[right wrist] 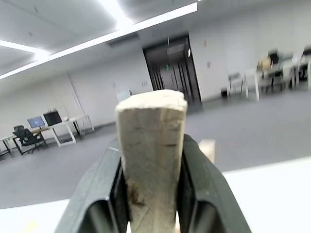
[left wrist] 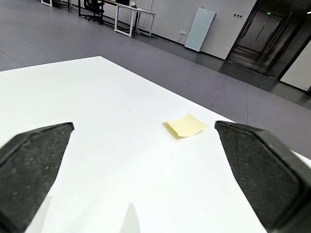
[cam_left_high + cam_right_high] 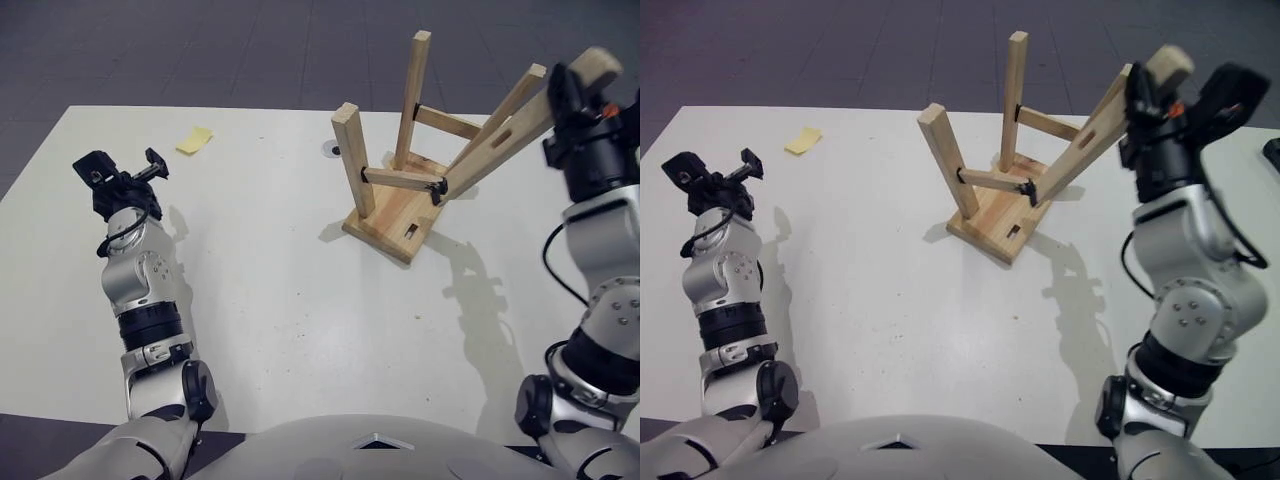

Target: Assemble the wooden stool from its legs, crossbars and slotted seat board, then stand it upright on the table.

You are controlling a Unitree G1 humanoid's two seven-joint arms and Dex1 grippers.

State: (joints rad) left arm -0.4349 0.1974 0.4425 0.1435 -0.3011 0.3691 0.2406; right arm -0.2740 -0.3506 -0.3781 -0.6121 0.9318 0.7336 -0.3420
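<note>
On the white table [image 3: 250,330], at about one o'clock from the robot, the stool [image 3: 400,190] sits upside down, its seat board [image 3: 395,225] on the tabletop and its legs pointing up and leaning toward three o'clock. The right gripper [image 3: 1150,95] is clamped on the top end of one leg [image 1: 151,141], the fingers pressed against its two sides. The left gripper [image 3: 125,170] hangs over the table at ten o'clock with its fingers spread wide and nothing between them, near a yellow note [image 3: 194,139] at eleven o'clock. By the look of it the build is mostly done: three legs appear to stand in the board, the fourth is still out of its slot, and two crossbars show — one low at the front [image 3: 400,180], one higher at the back [image 3: 448,122]. What remains, I judge, is seating the fourth leg and any loose joints and turning the stool onto its feet. The far joints are hidden behind the legs, and I cannot tell whether the board lies flat or has one edge lifted — nor whether further crossbars are fitted.
</note>
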